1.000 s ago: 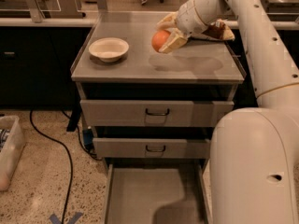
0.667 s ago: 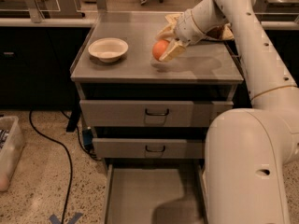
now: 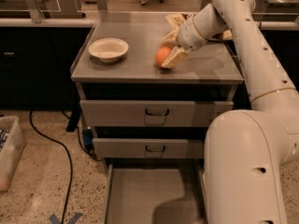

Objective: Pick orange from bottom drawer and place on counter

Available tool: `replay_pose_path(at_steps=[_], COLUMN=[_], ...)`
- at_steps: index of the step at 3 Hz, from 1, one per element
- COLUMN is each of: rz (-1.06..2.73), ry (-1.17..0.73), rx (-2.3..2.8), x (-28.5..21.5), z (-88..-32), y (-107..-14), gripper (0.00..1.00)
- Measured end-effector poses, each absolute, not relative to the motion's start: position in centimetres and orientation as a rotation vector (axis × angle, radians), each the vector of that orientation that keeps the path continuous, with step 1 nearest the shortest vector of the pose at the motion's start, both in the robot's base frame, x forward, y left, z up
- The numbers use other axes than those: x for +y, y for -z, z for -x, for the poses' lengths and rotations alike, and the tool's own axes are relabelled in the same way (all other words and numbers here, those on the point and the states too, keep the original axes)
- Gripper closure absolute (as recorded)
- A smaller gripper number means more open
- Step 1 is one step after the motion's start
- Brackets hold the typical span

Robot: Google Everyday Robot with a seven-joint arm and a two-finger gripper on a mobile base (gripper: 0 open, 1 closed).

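While end effector (image 3: 166,54) holds orange (image 3: 161,56) at counter (image 3: 133,29), white bowl (image 3: 96,48) (apart).

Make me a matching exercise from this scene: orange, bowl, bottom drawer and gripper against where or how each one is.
1 orange
2 white bowl
3 bottom drawer
4 gripper

A pulled open
B on the counter, left part
C low over the counter's middle, shut on the fruit
D clamped between the jaws

Pairs: 1-D, 2-B, 3-A, 4-C.
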State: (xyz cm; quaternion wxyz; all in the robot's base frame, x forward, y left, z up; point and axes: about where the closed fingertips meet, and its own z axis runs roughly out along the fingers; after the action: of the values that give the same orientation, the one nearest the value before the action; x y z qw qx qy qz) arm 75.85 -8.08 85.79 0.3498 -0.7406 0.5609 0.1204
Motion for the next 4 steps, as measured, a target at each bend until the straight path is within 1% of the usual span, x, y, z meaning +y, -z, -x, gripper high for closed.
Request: replay_pose_path(at_steps=[1,3,4], rz=[1.919,1.919,1.919], ry=[-0.312,-0.312,-0.312], rx=[1.453,1.453,1.453], x=[-8.08,-8.08,-8.08], z=[-75.85,-75.85,-75.85], y=[-85.79,-85.79,-85.79], gripper=[0.81,0.34,0.13])
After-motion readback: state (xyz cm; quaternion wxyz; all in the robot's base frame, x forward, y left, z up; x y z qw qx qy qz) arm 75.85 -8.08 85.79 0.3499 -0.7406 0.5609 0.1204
